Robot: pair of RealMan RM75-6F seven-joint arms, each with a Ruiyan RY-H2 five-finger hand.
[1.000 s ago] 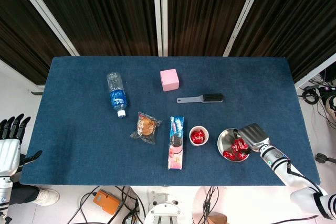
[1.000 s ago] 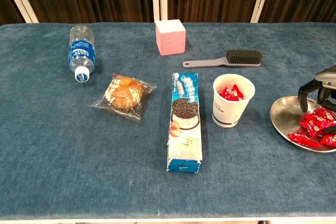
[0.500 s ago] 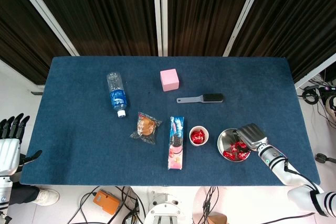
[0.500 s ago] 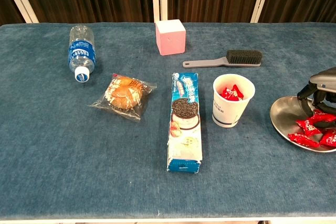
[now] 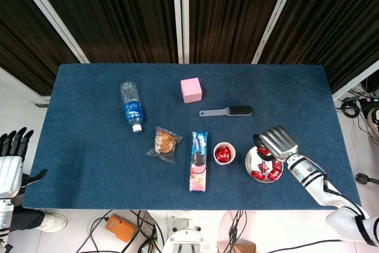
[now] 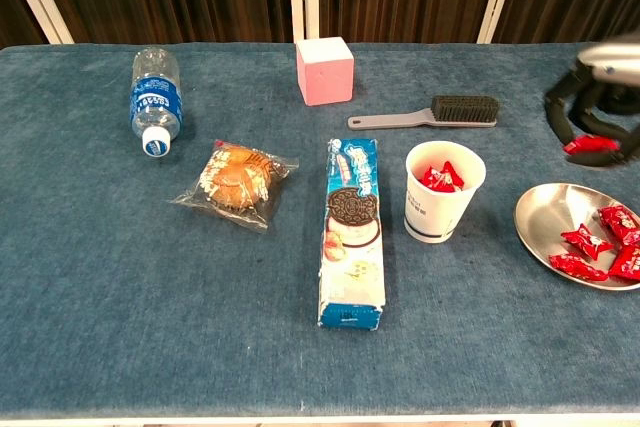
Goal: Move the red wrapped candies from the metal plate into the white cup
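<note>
My right hand (image 6: 592,97) (image 5: 273,143) hangs above the far left part of the metal plate (image 6: 540,219) (image 5: 251,158) and pinches one red wrapped candy (image 6: 590,145) in its fingertips, well off the plate. Several red candies (image 6: 598,247) (image 5: 267,171) lie on the plate's near right part. The white cup (image 6: 443,205) (image 5: 224,153) stands upright just left of the plate with red candies inside. My left hand (image 5: 12,152) rests at the far left, off the table edge, fingers apart and holding nothing.
A cookie box (image 6: 352,232) lies left of the cup. A grey brush (image 6: 430,113) and a pink cube (image 6: 324,70) sit behind the cup. A wrapped bun (image 6: 236,179) and a water bottle (image 6: 155,99) lie further left.
My right hand has lifted up from the plate with one red candy pinched in its fingers and shifted slightly toward the cup. The left hand stayed still.
</note>
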